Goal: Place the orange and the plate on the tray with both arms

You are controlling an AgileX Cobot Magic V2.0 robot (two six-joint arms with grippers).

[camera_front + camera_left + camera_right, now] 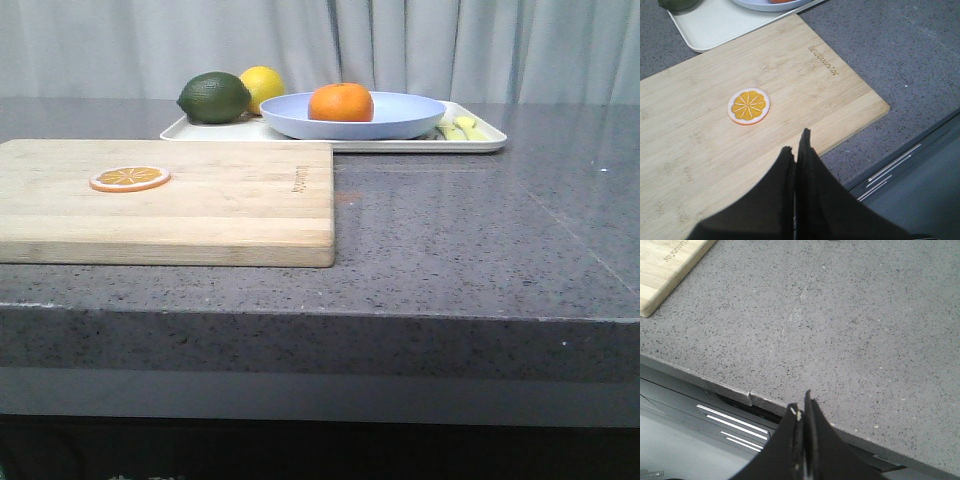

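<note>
The orange [341, 102] sits in the lavender plate [400, 118], and the plate rests on the cream tray [480, 144], beside a lemon [265, 83] and a green lime [214, 97] on that tray. Judged from this, the task looks done. The left gripper [796, 150], over the cutting board [700, 150] near the orange slice [748, 106], has its jaws pressed together, empty. The right gripper [801, 412], over the grey counter [865, 330] away from the tray, is likewise closed and empty.
</note>
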